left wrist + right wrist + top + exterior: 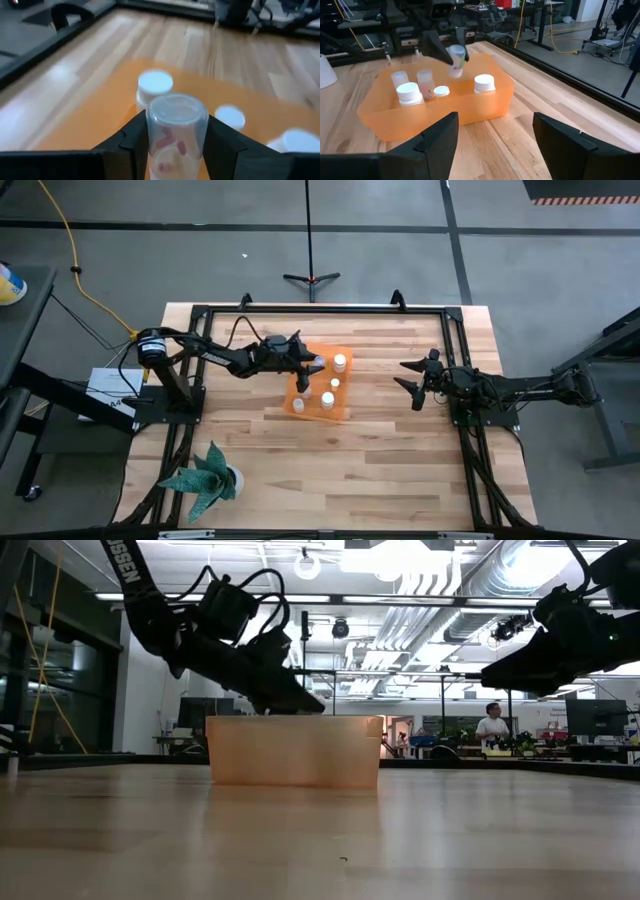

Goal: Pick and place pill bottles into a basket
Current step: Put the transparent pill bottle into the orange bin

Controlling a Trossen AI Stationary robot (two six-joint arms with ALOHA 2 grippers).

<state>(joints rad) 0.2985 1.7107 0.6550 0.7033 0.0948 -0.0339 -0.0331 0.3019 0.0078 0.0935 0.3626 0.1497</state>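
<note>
Held bottle: while the left gripper [176, 145] hangs over the orange basket [345, 412], its 2 fingers [125, 142] are clamped on 1 pill bottle [176, 131]. From the right wrist view that bottle [456, 61] hangs with its lower part below the basket rim, its long axis close to upright with a slight tilt; which end carries the cap I cannot tell.
Bottles in basket: 5 stand upright below and beside the left gripper in the right wrist view, 3 showing white caps [484, 80] and 2 pale ones [425, 76] at the back. The high view shows only 4 white caps [340, 361].
Basket: 1, rectangular, turned slightly askew to the table edges, its long axis running away from the table's front edge. The low view shows its wall [292, 751] resting flat on the wood.
Right gripper: the right gripper [412, 385] hovers well apart from the basket, on the side opposite the left arm, its fingers [436, 137] spread wide with nothing between them.
Open room: bare wooden table [380, 470] lies between the right gripper and the basket, and more toward the front edge.
Other things: 1 green spiky plant [205, 476] stands near the front corner on the left arm's side, well apart from both grippers.
</note>
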